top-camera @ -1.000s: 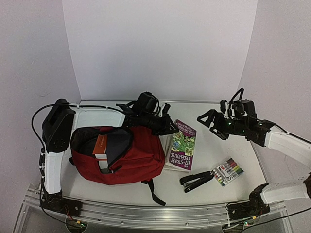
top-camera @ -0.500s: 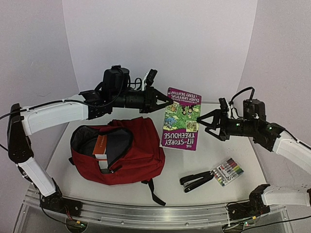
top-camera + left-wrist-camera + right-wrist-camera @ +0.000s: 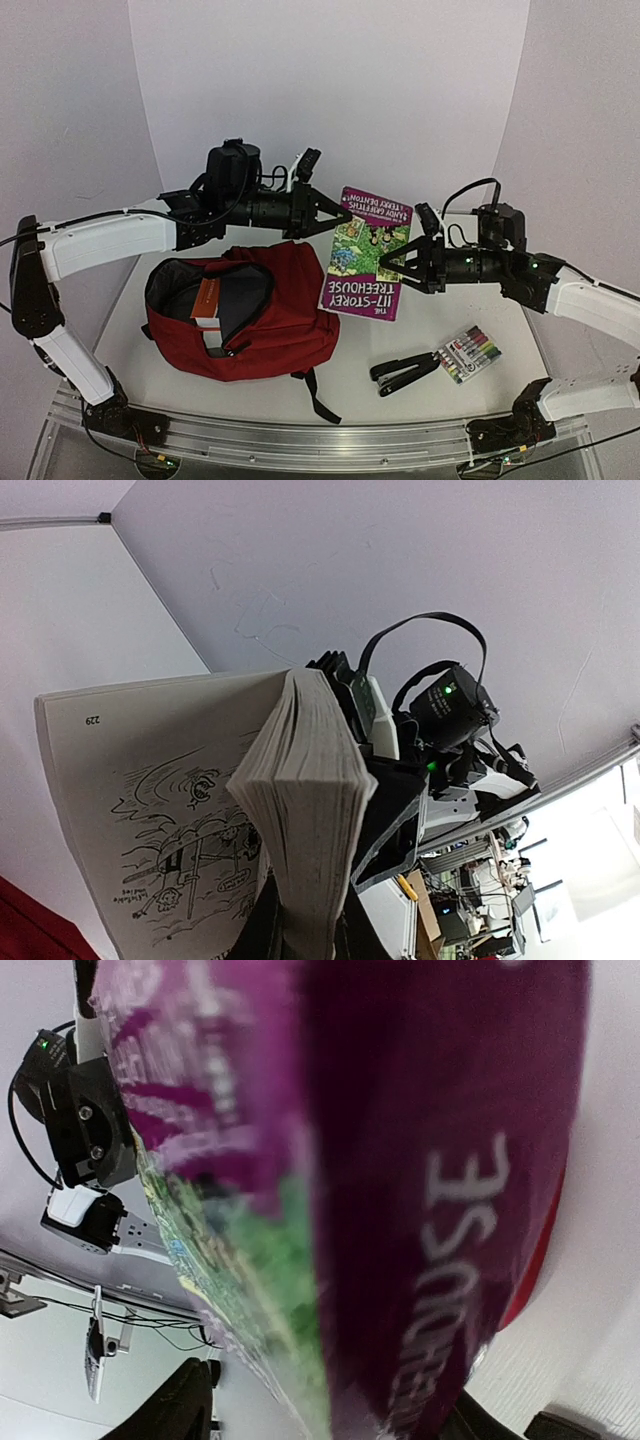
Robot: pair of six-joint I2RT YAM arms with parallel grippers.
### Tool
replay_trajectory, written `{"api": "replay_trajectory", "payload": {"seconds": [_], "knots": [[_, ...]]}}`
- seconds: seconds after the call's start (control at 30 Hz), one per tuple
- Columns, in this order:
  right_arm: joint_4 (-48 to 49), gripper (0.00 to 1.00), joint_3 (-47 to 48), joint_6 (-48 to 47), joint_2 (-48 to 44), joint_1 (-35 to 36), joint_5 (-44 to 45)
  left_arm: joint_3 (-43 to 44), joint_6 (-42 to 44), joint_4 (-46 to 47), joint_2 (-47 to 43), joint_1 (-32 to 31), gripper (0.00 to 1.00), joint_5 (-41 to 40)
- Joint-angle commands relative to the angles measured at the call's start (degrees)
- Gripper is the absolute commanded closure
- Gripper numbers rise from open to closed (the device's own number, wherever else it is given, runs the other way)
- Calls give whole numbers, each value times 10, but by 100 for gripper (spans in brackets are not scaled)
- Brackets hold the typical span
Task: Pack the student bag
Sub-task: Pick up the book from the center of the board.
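Note:
The student bag [image 3: 275,320], dark red, lies open on the table with an orange book [image 3: 207,303] in its mouth. A purple paperback [image 3: 365,255] hangs in the air to the right of the bag. My left gripper [image 3: 340,213] is shut on its upper left edge, and the left wrist view shows the page block [image 3: 305,810] pinched at the bottom between the fingers. My right gripper [image 3: 405,265] straddles the book's right edge. In the right wrist view the purple spine [image 3: 440,1210] fills the space between the fingers [image 3: 185,1405], with a gap still showing on one side.
A pack of coloured markers [image 3: 468,353] and a black stapler [image 3: 405,373] lie on the table at the front right, below the right arm. The bag's black strap [image 3: 318,395] trails toward the front rail. White walls close in the back and sides.
The left arm has lifted the paperback off the table beside the bag into the air. The right gripper has moved left onto the book's edge and its jaws have narrowed.

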Motion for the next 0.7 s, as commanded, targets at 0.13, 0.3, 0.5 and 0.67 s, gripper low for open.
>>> {"api": "replay_trajectory", "payload": {"seconds": [0.13,0.3,0.5,0.67], "knots": [[195,68,1,62,-14,25,5,-17,-24,101,-53,-1,100,22],[230,99,-11,89,-31,26,8,-32,-9,8,-75,-1,66,-39],[238,100,-3,95,-41,27,-7,-45,13,-53,-80,-1,22,-48],[256,100,4,102,-44,28,-24,-45,1,-19,-53,-1,11,37]]}}
